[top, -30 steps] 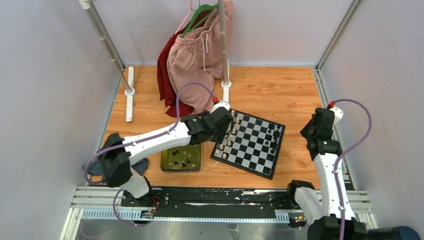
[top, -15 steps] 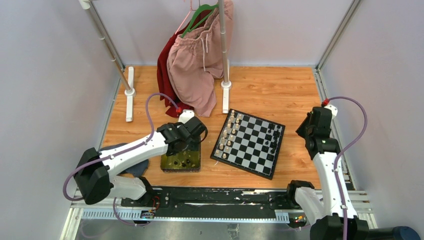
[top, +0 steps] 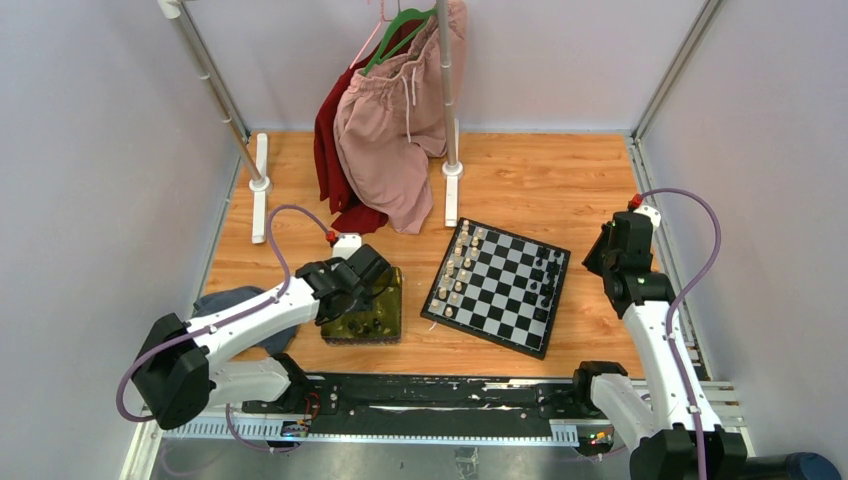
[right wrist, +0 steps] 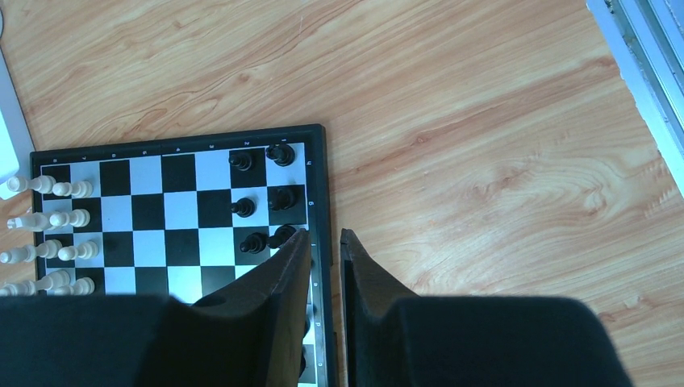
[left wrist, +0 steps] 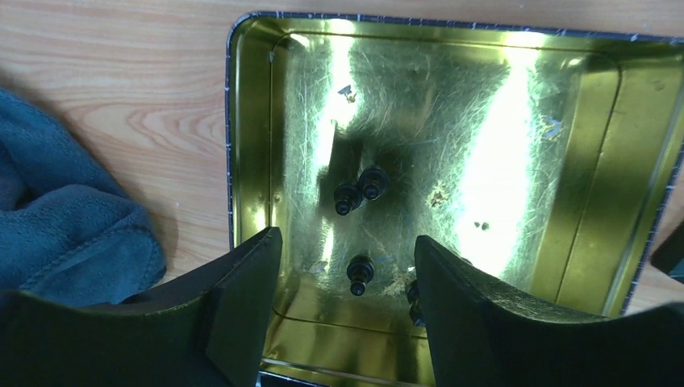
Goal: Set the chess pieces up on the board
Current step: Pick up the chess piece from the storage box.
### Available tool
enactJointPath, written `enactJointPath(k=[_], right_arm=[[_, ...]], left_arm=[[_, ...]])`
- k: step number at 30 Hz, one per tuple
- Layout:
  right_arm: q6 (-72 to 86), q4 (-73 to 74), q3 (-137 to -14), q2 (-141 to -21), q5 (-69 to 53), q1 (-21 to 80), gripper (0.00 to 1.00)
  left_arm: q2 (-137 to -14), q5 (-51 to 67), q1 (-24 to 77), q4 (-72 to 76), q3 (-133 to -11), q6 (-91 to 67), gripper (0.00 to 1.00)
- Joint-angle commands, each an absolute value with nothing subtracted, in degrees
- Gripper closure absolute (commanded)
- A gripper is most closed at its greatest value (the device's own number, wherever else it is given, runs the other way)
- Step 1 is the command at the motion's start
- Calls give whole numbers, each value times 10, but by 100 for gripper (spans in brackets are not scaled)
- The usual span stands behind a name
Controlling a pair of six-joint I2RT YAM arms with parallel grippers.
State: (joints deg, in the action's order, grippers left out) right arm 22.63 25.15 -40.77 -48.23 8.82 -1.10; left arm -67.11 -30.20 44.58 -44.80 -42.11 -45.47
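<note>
The board (top: 500, 300) lies at centre right, with cream pieces along its left side and several black chess pieces (top: 545, 280) near its right side. My left gripper (top: 375, 287) hovers open over the yellow-green tray (top: 345, 338). In the left wrist view its fingers (left wrist: 347, 239) straddle a standing black piece (left wrist: 360, 274). A pair of black pieces (left wrist: 360, 189) stands further in, and one more (left wrist: 413, 292) is half hidden by the right finger. My right gripper (right wrist: 325, 235) hangs empty over the board's right border (right wrist: 319, 185), its jaws a narrow gap apart.
A blue cloth (left wrist: 64, 218) lies left of the tray's rim (left wrist: 242, 121). A clothes rack with pink and red garments (top: 390, 120) stands behind, with its white feet (top: 259, 190) on the wooden table. Cream pieces (right wrist: 48, 218) line the board's left side in the right wrist view.
My left arm has swung left from the board's left edge to above the tray. My right arm has moved slightly left, towards the board.
</note>
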Motion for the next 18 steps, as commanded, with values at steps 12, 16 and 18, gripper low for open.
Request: enactJointPath(k=[12,16,18], right_arm=[[212,254,-417,-478,104,-2,75],[210,252,-414,-479,107,-2,75],[210,251,-414,-481,107,-2,75]], left_arm=[[-702,-275,429,-366,-389,-433,41],[-715,-276,425,-356,-389,-427,42],[-719,-274,422,-348,-387,-422,43]])
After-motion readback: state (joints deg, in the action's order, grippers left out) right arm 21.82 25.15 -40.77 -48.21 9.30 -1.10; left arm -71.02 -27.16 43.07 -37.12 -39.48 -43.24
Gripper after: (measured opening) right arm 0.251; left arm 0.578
